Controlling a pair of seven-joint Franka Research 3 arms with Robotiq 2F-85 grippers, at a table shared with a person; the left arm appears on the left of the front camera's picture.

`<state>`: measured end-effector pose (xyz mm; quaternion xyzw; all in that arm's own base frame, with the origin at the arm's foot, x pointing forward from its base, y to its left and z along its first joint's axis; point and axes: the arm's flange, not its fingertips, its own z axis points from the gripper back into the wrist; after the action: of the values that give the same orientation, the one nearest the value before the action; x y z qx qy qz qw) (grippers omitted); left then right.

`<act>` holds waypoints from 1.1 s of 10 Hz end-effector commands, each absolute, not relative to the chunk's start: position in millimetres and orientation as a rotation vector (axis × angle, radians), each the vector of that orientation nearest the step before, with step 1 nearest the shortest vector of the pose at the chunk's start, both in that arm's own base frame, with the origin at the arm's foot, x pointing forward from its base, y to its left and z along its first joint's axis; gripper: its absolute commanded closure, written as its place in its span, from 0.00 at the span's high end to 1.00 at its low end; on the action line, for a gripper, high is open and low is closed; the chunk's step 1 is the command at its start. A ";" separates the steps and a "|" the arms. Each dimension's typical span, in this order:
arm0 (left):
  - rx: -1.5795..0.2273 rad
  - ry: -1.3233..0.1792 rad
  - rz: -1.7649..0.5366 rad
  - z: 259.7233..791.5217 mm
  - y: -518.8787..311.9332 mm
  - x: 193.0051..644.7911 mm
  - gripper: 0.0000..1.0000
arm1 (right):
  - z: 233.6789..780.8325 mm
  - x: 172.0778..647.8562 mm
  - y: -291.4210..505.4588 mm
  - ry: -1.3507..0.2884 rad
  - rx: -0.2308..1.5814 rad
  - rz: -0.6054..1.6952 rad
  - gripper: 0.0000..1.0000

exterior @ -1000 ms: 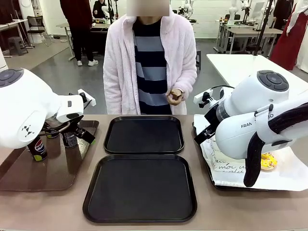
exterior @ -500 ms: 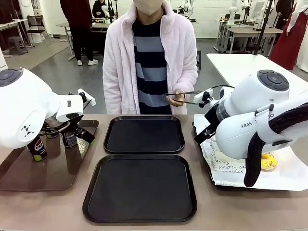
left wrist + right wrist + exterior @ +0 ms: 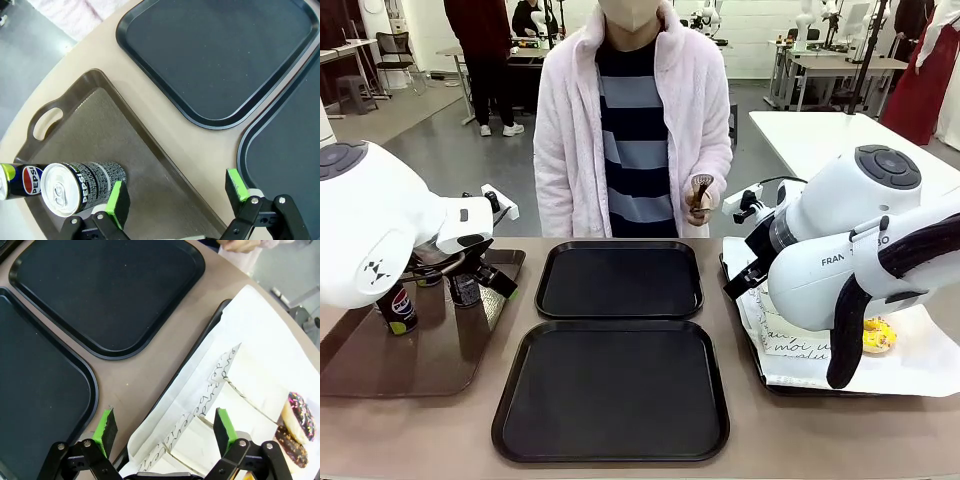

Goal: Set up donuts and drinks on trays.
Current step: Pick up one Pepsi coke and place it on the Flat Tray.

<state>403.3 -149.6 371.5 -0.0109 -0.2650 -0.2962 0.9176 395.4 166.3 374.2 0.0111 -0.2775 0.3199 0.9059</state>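
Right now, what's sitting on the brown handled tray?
Upright Pepsi cans: one stands clear on the brown tray's left side, at least one more partly hidden behind the left arm. The arm covers the tray's far-left corner, so no full count.

Front camera: fixed at the near edge of the desk (image 3: 410, 430), between the arms, raised and tilted down. It faces the person (image 3: 635, 130) at the far side, from mid range.

Left wrist camera: close over the brown tray (image 3: 115, 130) at the left, looking down along the left hand (image 3: 176, 185). The frame is rolled, so the tray edges run diagonally.

Right wrist camera: close over the paper-lined tray (image 3: 192, 351) at the right, looking down along the right hand (image 3: 164, 417), also rolled.

Overlap: the far black tray (image 3: 620, 280) and the near black tray (image 3: 612, 390) appear in all three views. In both wrist views the far one is almost whole and the near one is seen in part.
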 end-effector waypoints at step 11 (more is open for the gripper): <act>0.055 -0.513 -0.714 437.5 -117.1 246.2 1.00 | 454.4 240.9 92.1 -0.503 0.005 0.732 1.00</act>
<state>312.7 -149.2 499.0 0.0125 -0.2145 -0.3627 0.9068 287.0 124.1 527.3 -0.0221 -0.2268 0.3466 0.9099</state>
